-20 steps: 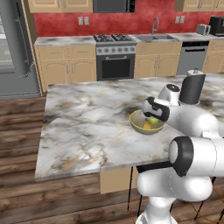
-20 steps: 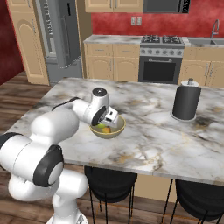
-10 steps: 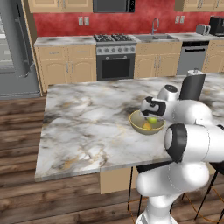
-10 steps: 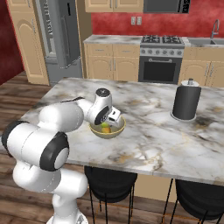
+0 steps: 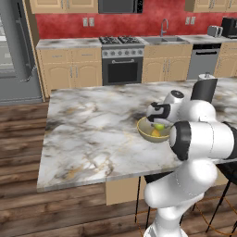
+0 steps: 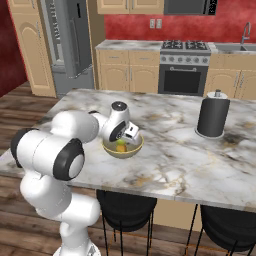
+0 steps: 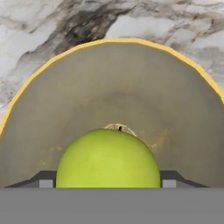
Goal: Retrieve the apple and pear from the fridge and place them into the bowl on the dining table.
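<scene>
The gripper (image 7: 107, 183) held a green fruit (image 7: 108, 158) low over the bowl (image 7: 109, 87) (an orange-yellow fruit (image 5: 155, 133) already inside). Opening straight above the centre looked the best release.

fridge (image 5: 16, 51) cropped, pincer (image 7: 107, 183) tips half-hidden

Bare dining table (image 5: 92, 134) around bowl (image 5: 147, 134); dark canister (image 6: 212, 116) well apart.
</scene>
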